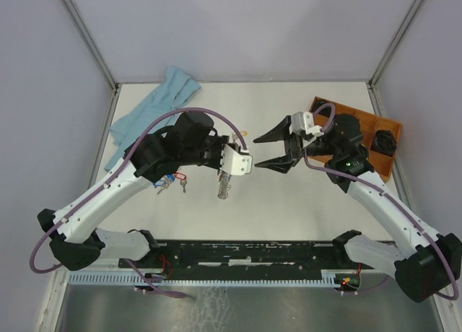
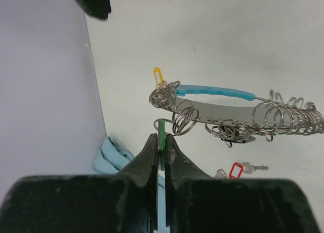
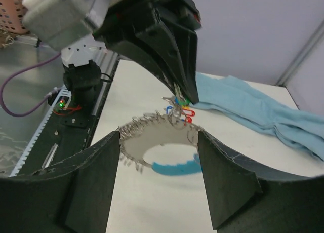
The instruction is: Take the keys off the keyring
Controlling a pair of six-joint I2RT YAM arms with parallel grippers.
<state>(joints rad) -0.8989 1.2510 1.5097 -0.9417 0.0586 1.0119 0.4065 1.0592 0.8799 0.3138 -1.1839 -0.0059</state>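
Clamped on only a thin green tag (image 2: 162,127), the left gripper (image 2: 161,143) risked dropping the keyring (image 2: 212,91) ahead once the open right gripper (image 3: 158,141) tugged.

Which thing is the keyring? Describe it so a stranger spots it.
Start at the white table, then the left claw raised over its middle. The keyring hangs from it: a loop crowded with silver rings, one stretch sheathed in light blue, unlike the loose tagged keys lying flat.
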